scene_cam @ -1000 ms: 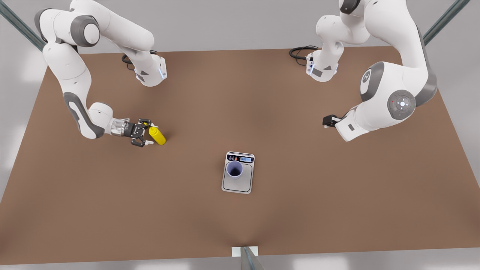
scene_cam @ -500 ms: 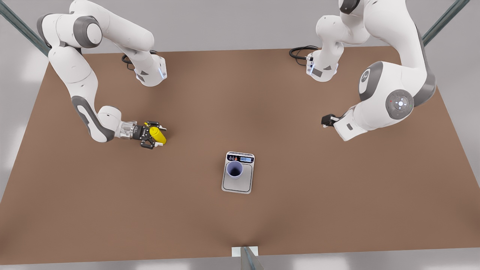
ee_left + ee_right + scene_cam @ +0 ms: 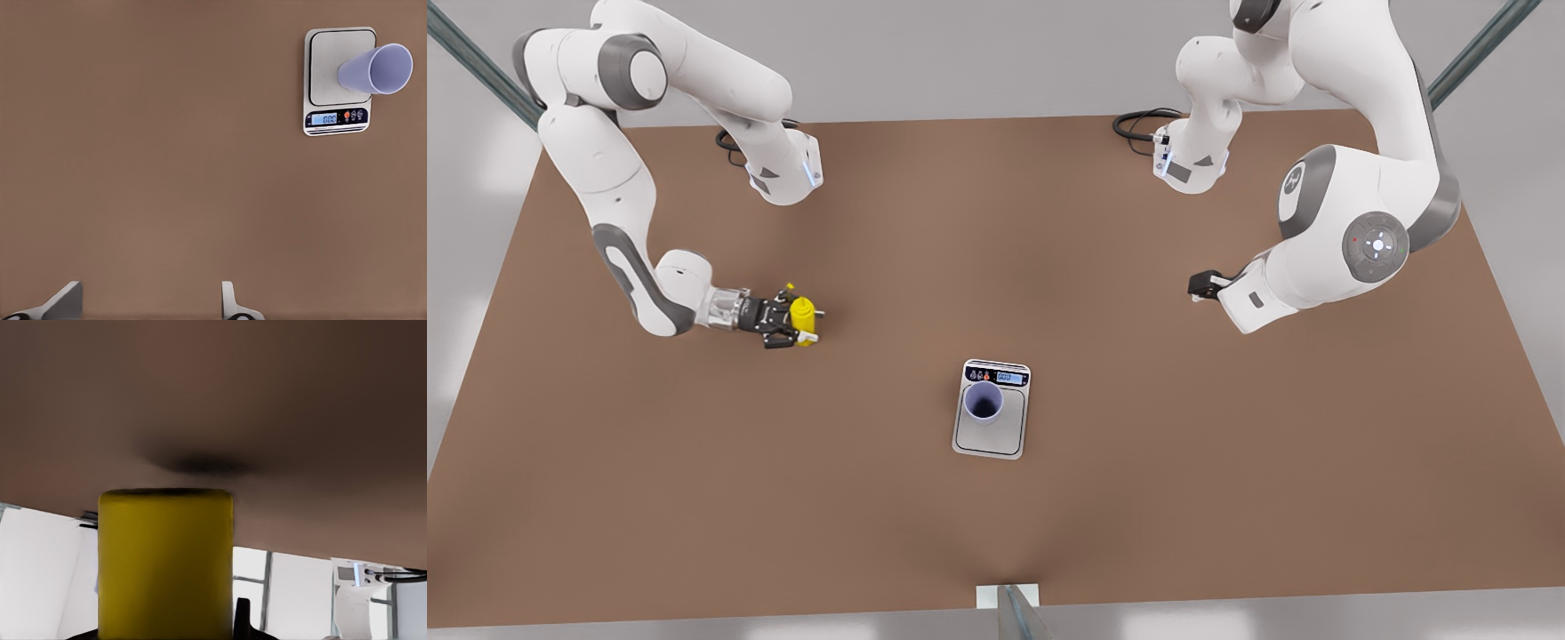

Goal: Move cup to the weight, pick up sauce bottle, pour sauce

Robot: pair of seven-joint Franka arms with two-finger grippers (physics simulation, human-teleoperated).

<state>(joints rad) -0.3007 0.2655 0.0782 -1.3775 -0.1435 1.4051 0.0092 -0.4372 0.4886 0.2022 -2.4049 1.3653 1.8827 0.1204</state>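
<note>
**Bottle off the tabletop; cup already on the scale**

Item 1. Cup (image 3: 983, 403): upright on the scale (image 3: 991, 440), at the end of the plate next to the display. Unmoved over the last second. I judge the first step done.

Item 2. Sauce bottle (image 3: 803, 313): towards the front view's left, well apart from the scale. A second ago it stood upright on the tabletop (image 3: 996, 533). Now it is held nozzle up, and the shadow seen past it in the right wrist view suggests it is lifted clear.

Item 3. Right gripper (image 3: 796, 324): jaws clamped on the bottle's body. The pickup looks secured. Carrying and pouring remain.

Item 4. Left gripper (image 3: 148, 307): waiting at the front view's right, jaws apart, holding nothing.
</note>
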